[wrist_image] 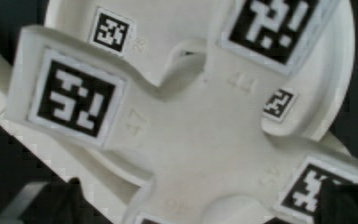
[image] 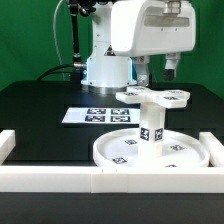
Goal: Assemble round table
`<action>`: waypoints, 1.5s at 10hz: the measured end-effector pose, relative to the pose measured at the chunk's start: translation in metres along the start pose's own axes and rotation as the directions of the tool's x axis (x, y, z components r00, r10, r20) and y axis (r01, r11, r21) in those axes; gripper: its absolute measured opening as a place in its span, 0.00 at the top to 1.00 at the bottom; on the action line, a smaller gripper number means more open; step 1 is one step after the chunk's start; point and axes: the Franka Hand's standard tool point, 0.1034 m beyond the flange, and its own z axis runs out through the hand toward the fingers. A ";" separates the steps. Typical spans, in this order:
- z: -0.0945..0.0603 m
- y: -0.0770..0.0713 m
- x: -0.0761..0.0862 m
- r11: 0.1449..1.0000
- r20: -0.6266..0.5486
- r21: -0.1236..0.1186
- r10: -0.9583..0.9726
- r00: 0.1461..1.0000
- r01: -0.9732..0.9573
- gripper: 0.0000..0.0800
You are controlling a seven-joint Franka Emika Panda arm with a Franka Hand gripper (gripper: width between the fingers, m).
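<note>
Ext view: round disc lies flat on the black table, rim up, just behind the white border bar at front. Several small b/w tags on its face. Short leg stands upright at disc centre, tags on its side. Cross-shaped foot sits on top of leg, level, arms spread horiz. Whether foot is fully seated on leg: can't tell.

Gripper hangs above and slightly behind the foot, under the big white arm housing. Fingers spread wide, nothing between them, no contact w/ foot seen. Dark fingertips visible above the foot in this view.

Marker board flat on table to ext view's left of the disc, near arm base, apart from the disc. Short white bar at ext view's left edge, another at right.

Wrist view: foot fills frame close up, white, slightly blurred, four arms each w/ a square tag. Dark table at corners. Fingers not clearly seen here.
</note>
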 end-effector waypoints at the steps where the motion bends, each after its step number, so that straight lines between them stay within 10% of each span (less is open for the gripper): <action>1: 0.000 0.000 -0.001 0.998 0.002 -0.001 -0.057 0.998 0.057 0.19; 15: 0.021 -0.002 -0.006 0.975 0.039 -0.003 -0.222 0.974 0.222 0.19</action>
